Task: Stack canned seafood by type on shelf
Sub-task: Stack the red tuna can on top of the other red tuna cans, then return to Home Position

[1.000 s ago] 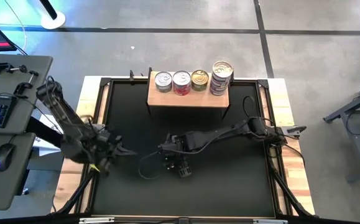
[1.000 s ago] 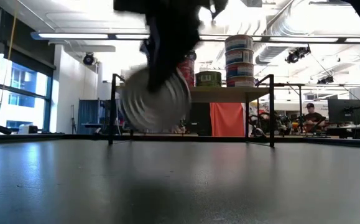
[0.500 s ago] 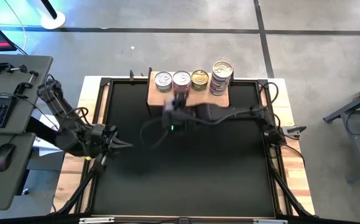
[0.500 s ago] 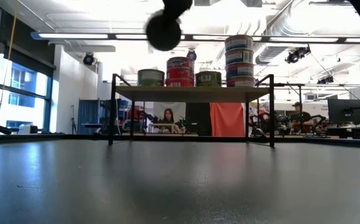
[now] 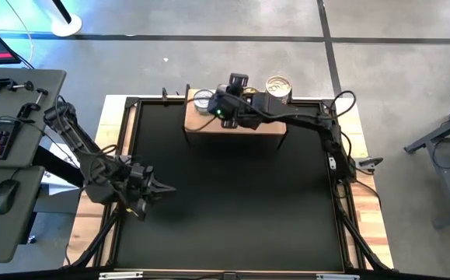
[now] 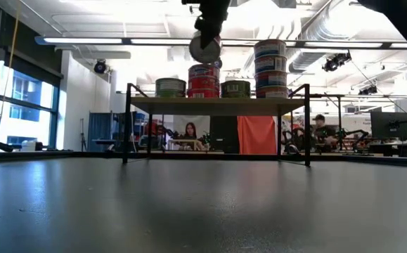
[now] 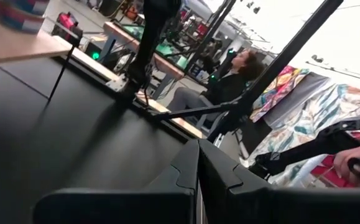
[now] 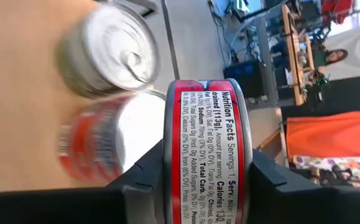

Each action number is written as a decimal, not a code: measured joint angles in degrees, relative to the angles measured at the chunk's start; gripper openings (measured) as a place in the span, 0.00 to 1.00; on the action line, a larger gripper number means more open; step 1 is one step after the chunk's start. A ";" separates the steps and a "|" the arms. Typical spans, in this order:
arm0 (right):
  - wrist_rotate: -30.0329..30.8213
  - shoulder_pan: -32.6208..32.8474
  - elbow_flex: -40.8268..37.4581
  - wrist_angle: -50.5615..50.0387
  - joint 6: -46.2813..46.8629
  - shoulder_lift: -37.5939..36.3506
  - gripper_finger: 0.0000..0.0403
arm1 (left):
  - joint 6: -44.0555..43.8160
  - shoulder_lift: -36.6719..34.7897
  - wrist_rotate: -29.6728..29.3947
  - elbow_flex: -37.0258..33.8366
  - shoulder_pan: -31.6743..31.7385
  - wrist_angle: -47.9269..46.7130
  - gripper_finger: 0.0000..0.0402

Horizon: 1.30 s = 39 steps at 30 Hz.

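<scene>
Canned seafood (image 6: 221, 79) is sitting mostly sorted on the shelf (image 6: 217, 106); right gripper (image 8: 206, 186) is clamping a red-labelled tin (image 8: 206, 155) between its fingers, hovering above the red stack (image 6: 204, 81); left gripper (image 5: 156, 187) is idling, fingers together.

shiny metal tins (image 5: 278, 84), seemingly pale-wood shelf (image 5: 236, 125)

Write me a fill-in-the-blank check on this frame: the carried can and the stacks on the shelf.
The right gripper holds a can with a ____ label.
It hangs above the ____.
The tallest stack on it counts ____ cans.
The left gripper waits over the black ____.

Missing: red; shelf; four; mat
</scene>
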 joint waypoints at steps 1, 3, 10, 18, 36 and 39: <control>-0.03 -0.68 0.00 0.08 -0.31 0.00 0.29 | -0.65 0.48 0.01 0.00 0.18 -0.04 0.00; -0.02 -1.90 0.00 0.07 -0.49 0.06 0.29 | -1.91 1.52 0.06 0.00 0.46 -0.07 0.00; -5.45 -4.88 0.00 0.10 0.56 0.26 0.29 | -5.86 4.21 0.11 0.00 2.02 -0.09 0.00; -8.83 -5.49 0.00 0.64 1.66 0.26 0.41 | -7.26 5.03 0.95 0.00 3.45 -0.04 0.00; -16.52 -4.17 0.01 1.08 6.55 0.28 0.42 | -7.87 5.03 5.37 0.00 4.43 -0.02 0.00; -15.11 -2.60 0.09 0.98 4.86 0.21 0.42 | -8.83 5.03 5.62 0.00 4.45 -0.02 0.00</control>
